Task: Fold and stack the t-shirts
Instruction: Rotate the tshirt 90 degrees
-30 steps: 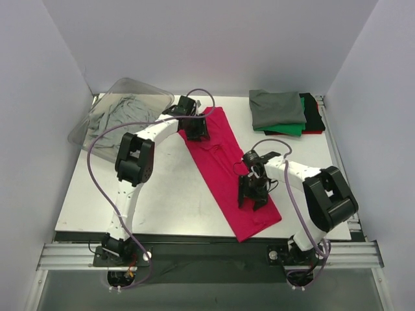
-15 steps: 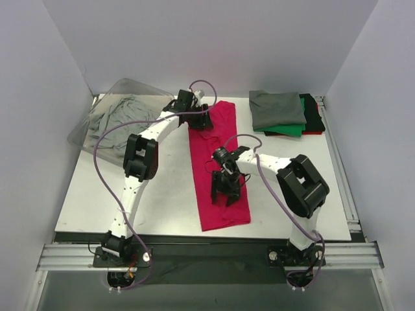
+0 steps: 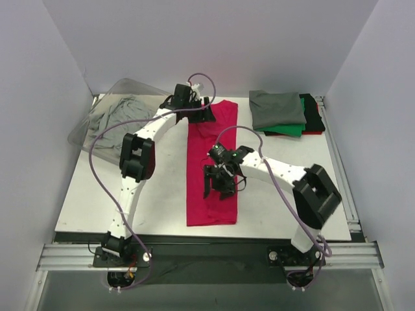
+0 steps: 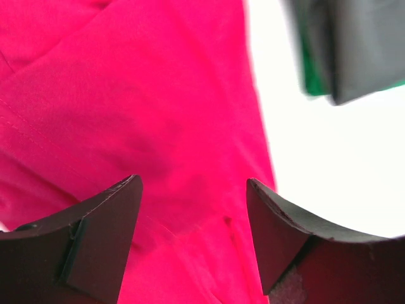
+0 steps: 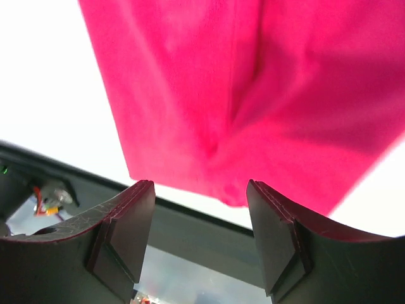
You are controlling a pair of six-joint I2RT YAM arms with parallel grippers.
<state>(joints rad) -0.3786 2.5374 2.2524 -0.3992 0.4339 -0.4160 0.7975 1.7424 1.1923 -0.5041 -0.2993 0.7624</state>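
two sets of jaws are standing spread, empty: left gripper point(image 4: 193, 215) hovering over the 12 o'clock end of the magenta t-shirt point(image 3: 200, 149) lying at the centre of the table point(image 3: 168, 207), right gripper point(image 5: 201, 215) mid-strip. pinching hem corners evenly is looking wisest.

One magenta t-shirt point(image 3: 211, 208) — four stacked t-shirts point(image 3: 275, 107) — one bin point(image 3: 139, 84).
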